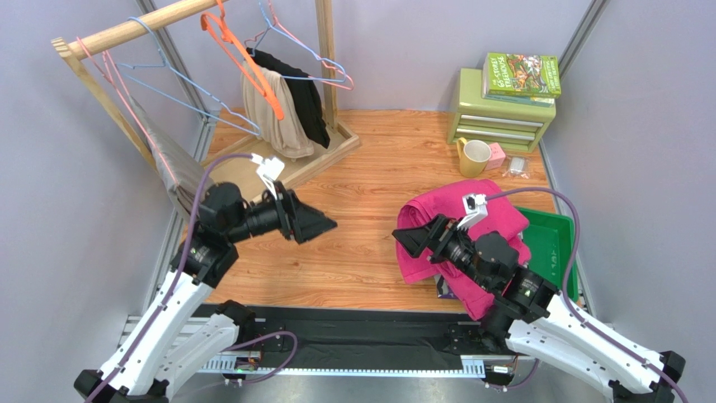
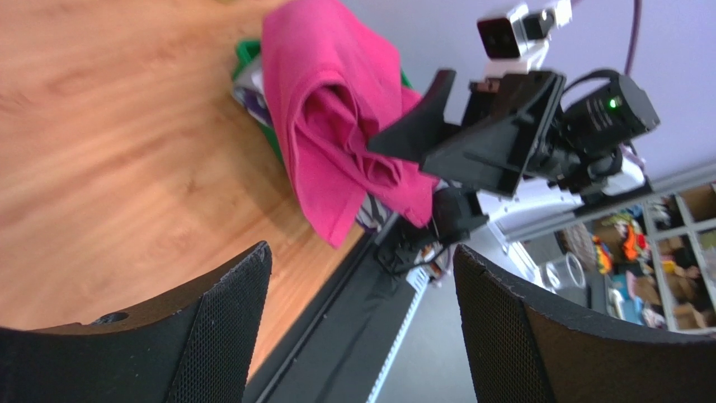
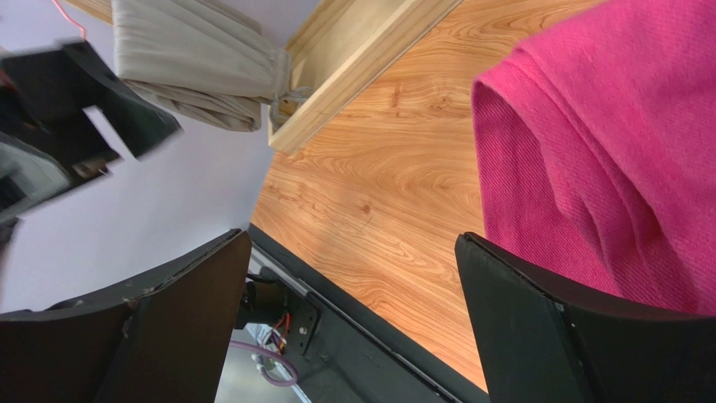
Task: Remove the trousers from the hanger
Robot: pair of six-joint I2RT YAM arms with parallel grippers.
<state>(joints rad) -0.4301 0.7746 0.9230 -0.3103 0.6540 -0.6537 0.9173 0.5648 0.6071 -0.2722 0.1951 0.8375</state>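
Note:
The magenta pink trousers [image 1: 471, 220] lie crumpled on the table at the right, partly over the green tray [image 1: 550, 243]. They also show in the left wrist view [image 2: 328, 101] and the right wrist view [image 3: 605, 143]. The camouflage pair peeks out from under them [image 1: 445, 290], [image 2: 370, 211]. My right gripper [image 1: 412, 239] [image 3: 353, 238] is open and empty, just left of the pink pile above the table. My left gripper [image 1: 323, 225] [image 2: 361, 252] is open and empty over the table's left-middle, pointing towards the right gripper.
A wooden clothes rack [image 1: 168, 21] stands at the back left with orange [image 1: 244, 50] and blue hangers. A beige garment [image 1: 273, 117] and a black one [image 1: 307, 101] hang there; a grey one [image 1: 172, 164] hangs further left. A green drawer box [image 1: 500, 113] and yellow mug [image 1: 475, 156] stand back right.

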